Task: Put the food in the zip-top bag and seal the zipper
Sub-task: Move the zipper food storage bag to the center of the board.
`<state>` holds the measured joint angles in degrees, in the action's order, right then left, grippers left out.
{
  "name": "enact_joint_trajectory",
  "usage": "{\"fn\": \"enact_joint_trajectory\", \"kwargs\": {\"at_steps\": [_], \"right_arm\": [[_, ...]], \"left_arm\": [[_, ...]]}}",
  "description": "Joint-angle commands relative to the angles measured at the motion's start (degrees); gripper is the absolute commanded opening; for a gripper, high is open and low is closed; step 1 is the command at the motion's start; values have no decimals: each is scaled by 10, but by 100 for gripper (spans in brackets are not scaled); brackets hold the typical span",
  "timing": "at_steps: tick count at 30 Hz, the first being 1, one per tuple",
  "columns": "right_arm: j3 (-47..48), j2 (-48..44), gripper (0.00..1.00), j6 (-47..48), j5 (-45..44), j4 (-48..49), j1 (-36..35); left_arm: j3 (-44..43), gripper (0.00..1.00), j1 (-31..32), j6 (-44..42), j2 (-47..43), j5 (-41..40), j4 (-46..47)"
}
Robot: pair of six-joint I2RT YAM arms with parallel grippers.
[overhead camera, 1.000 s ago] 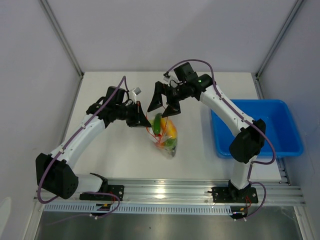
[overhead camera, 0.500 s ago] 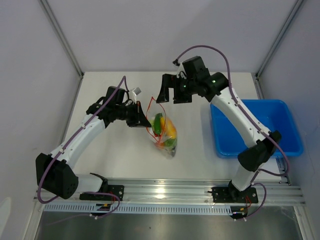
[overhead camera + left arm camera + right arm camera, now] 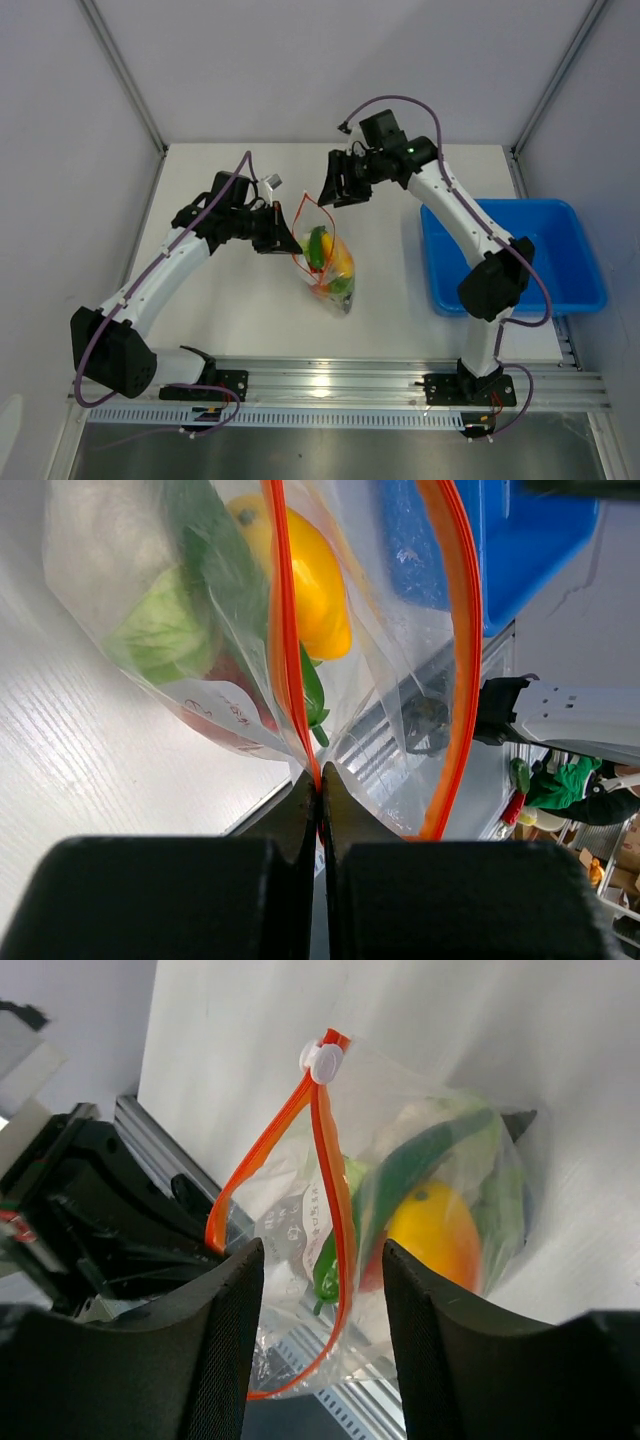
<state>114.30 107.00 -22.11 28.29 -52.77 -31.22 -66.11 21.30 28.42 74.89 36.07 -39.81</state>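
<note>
All food [image 3: 330, 262] is bagged; the zipper [image 3: 335, 1210] is pinched by the left gripper [image 3: 319, 785], and its slider [image 3: 325, 1060] should next be caught by the spread right gripper [image 3: 337, 188].

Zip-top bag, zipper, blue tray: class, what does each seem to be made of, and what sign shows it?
Zip-top bag: thin clear plastic film, glossy; it creases and the food shows through. Zipper: orange-red plastic strip, likely stiffer than the film. Blue tray: probably rigid moulded plastic; even colour, slight sheen.
</note>
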Motion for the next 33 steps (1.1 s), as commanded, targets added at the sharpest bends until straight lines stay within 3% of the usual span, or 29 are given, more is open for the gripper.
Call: {"fn": "enact_joint_trajectory", "kwargs": {"at_steps": [1, 10, 19, 24, 29, 33], "right_arm": [[64, 38, 52, 43, 16, -65, -17], [75, 75, 45, 43, 23, -80, -23], [72, 55, 0, -13, 33, -73, -23], [-16, 3, 0, -104, 13, 4, -31], [-101, -70, 0, -215, -73, 81, -42], [-192, -145, 0, -255, -152, 142, -59]], "left_arm": [[-30, 1, -2, -5, -9, 7, 4], [-33, 1, -2, -4, -9, 8, 1], [-64, 0, -1, -22, 5, -8, -27], [-96, 1, 16, -9, 27, 21, -24], [-168, 1, 86, 11, 89, 15, -40], [-164, 1, 122, 23, 86, -27, -13]]}}
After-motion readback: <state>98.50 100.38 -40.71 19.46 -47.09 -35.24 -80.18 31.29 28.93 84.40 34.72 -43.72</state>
